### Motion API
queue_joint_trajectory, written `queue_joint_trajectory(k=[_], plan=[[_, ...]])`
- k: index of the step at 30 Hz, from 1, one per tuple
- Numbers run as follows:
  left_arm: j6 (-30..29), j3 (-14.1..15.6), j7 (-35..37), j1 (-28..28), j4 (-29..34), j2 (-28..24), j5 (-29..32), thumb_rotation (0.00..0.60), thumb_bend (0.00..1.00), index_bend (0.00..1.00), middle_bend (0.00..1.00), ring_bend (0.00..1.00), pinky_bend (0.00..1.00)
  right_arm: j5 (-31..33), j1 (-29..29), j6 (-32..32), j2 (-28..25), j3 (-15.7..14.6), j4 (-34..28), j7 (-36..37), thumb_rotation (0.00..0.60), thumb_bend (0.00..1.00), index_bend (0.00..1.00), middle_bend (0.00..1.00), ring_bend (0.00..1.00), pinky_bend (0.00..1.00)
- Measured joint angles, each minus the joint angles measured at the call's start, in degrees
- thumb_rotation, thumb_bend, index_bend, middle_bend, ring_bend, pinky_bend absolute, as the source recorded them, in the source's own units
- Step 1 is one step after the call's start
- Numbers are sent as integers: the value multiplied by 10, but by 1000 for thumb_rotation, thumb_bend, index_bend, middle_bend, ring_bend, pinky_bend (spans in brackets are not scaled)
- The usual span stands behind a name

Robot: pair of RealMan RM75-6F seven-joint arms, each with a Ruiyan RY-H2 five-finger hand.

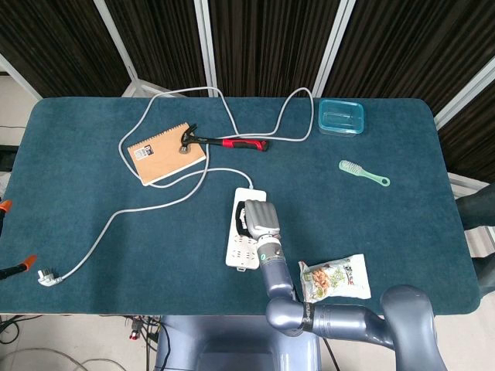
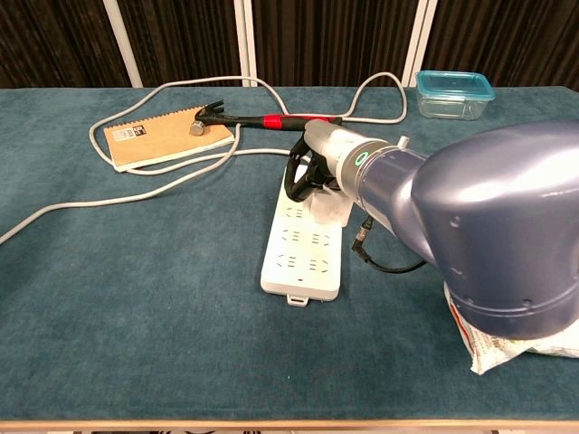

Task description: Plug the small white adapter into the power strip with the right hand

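The white power strip [image 1: 241,246] [image 2: 301,258] lies lengthwise in the middle of the table, its grey cable [image 1: 147,202] looping off to the far side and the left. My right hand [image 1: 259,219] [image 2: 312,167] hovers low over the strip's far end, dark fingers curled down. They grip the small white adapter [image 2: 331,206], which sits against the strip's far right sockets. In the head view the hand hides the adapter. My left hand's orange fingertips show at the head view's left edge.
A hammer [image 1: 224,142] rests partly on a brown notebook [image 1: 165,152] at the far left. A teal container [image 1: 341,117] and a green brush [image 1: 363,172] sit far right. A snack bag [image 1: 336,279] lies near the front right edge, by my right arm.
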State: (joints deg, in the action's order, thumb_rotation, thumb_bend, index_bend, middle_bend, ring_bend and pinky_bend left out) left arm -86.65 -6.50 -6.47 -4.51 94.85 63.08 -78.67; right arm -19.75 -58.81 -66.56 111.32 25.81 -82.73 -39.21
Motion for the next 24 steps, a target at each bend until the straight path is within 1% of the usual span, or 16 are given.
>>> queue_joint_trajectory(k=[5,8,16,18,20,21,22,23,24], plan=[[0,1,-1,0,0,1,-1,600,71,92,0,0,0,0,3,1,-4,-1,-13,-1,600,757,1000,906,899,1000],[0,1,-3,0,0,1,0,600,71,92,0,0,0,-4,3,-3,-9,4,-25,-2,600,757,1000,906,899,1000],[0,1,-3,0,-1,2,-1,600,71,92,0,0,0,-12,0,-26,-35,30,-72,-7,600,757,1000,906,897,1000],[-2,1,-4,0,0,2,-2,600,71,92,0,0,0,-13,1,-31,-45,38,-87,-6,600,757,989,892,873,1000],[-3,1,-4,1,1,2,-3,600,71,92,0,0,0,-15,5,-37,-62,49,-103,-2,600,750,911,806,804,991],[-4,2,-4,1,1,2,-4,600,71,92,0,0,0,-17,8,-38,-70,53,-110,1,600,730,821,715,739,964],[-4,2,-5,1,1,2,-4,600,71,92,0,0,0,-18,12,-39,-82,58,-119,6,600,695,706,611,657,903],[-4,2,-6,1,1,2,-4,600,70,92,0,0,0,-19,17,-38,-92,62,-126,10,600,665,626,540,595,847],[-4,2,-8,1,1,3,-4,600,70,92,0,0,0,-19,22,-37,-103,66,-133,14,600,619,510,442,504,756]])
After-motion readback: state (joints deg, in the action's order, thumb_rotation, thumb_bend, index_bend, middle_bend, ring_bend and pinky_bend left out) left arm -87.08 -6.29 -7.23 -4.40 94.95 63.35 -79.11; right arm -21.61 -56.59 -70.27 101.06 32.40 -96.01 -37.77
